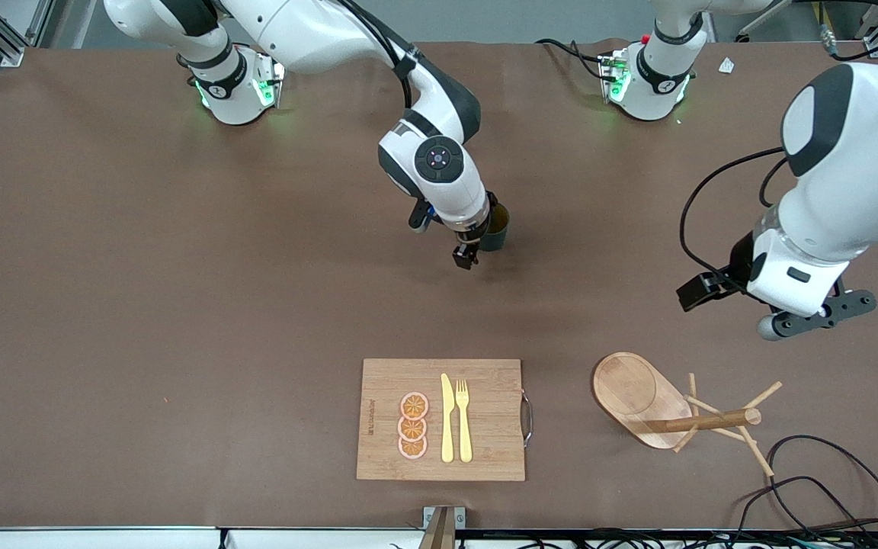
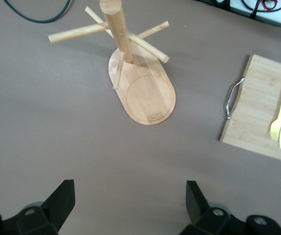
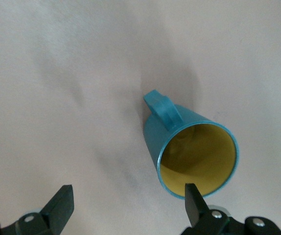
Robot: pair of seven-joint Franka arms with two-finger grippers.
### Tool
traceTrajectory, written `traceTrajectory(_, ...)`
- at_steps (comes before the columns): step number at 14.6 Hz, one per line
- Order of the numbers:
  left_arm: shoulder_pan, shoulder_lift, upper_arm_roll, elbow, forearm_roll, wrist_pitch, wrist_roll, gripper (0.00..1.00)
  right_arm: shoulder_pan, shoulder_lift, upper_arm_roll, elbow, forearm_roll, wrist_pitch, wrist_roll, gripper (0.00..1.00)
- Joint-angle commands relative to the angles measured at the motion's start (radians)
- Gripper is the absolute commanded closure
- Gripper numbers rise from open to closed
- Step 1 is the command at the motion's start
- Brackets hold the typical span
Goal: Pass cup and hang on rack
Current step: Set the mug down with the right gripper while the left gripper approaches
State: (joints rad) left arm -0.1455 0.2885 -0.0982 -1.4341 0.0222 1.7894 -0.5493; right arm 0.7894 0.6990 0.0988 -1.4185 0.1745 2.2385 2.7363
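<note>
One cup, one rack, two open tools, three orange slices

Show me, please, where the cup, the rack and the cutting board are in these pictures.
cup point(image 3: 179, 129): right wrist view, on its teal outer wall below the handle.
rack point(image 1: 626, 390): front view, on its oval base.
cutting board point(image 1: 492, 412): front view, on bare wood beside the fork.

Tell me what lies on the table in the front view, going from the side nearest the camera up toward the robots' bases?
Bamboo cutting board carrying orange slices, a yellow knife and a yellow fork → teal cup, next to the right gripper → the two robot bases.
</note>
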Motion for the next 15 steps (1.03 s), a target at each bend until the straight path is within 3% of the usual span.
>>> traceTrajectory(1,-0.034,0.006,-0.001,0.011,0.010,0.012,-0.067,0.00,-0.015,-0.107,0.009,-0.027,-0.018,-0.148,-0.051,0.00)
traceTrajectory(4,-0.081,0.018,-0.001,0.001,0.030,0.047,-0.144,0.00,-0.024,-0.214,0.006,-0.071,-0.090,-0.310,-0.261,0.00)
traceTrajectory(9,-0.179,0.076,0.002,0.004,0.031,0.100,-0.302,0.00,-0.088,-0.442,0.006,-0.290,-0.147,-0.338,-0.741,0.00)
traceTrajectory(15,-0.337,0.145,-0.001,0.006,0.111,0.125,-0.561,0.00,-0.290,-0.679,0.006,-0.405,-0.151,-0.569,-1.626,0.00)
